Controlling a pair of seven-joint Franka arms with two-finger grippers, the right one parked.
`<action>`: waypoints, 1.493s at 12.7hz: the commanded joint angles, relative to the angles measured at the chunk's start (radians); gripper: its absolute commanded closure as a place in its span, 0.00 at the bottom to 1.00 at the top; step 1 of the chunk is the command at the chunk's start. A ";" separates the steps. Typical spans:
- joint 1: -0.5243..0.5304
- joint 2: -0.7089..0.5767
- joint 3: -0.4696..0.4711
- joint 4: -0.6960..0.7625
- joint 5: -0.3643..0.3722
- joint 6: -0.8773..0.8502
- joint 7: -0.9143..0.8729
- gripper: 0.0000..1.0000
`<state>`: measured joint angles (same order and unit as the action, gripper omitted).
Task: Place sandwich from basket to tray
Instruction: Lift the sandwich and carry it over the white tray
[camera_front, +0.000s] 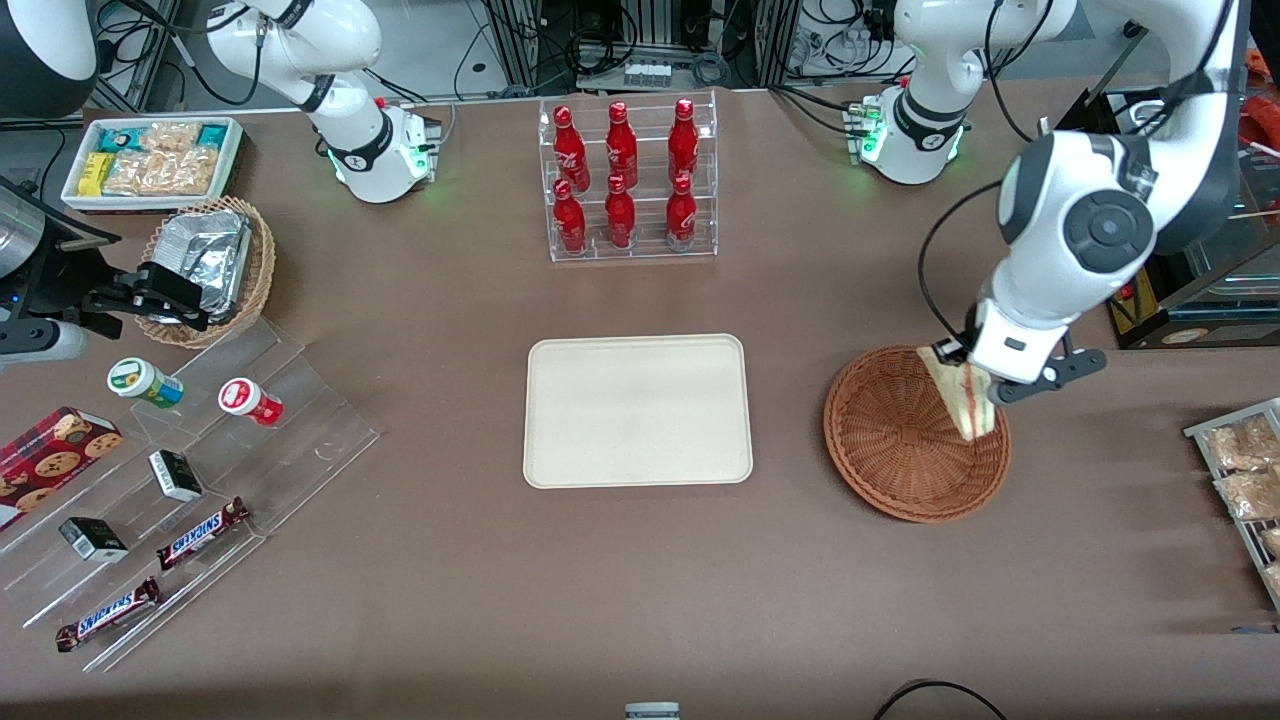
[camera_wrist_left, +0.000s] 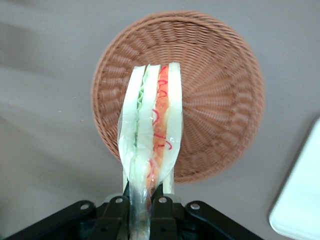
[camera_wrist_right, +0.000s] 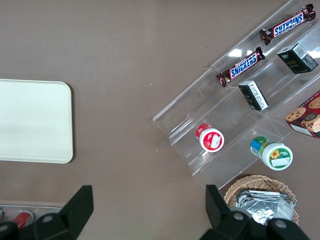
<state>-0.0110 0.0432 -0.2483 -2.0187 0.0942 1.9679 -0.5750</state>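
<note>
My left gripper is shut on the sandwich, a plastic-wrapped white-bread wedge with red and green filling, and holds it lifted above the reddish-brown wicker basket. In the left wrist view the sandwich hangs between the black fingers of the gripper, with the empty basket below it. The cream-white tray lies empty at the table's middle, toward the parked arm's end from the basket; its corner shows in the left wrist view and it also shows in the right wrist view.
A clear rack of red bottles stands farther from the front camera than the tray. A wire rack of snack bags sits at the working arm's end. A clear stepped stand with snacks, a foil basket and a white bin lie toward the parked arm's end.
</note>
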 joint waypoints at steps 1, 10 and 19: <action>-0.009 0.004 -0.095 0.014 0.018 -0.021 0.004 1.00; -0.133 0.159 -0.221 0.058 0.018 0.120 0.006 1.00; -0.259 0.470 -0.221 0.334 0.132 0.120 -0.256 1.00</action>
<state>-0.2452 0.4406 -0.4728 -1.7631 0.1642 2.0987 -0.7420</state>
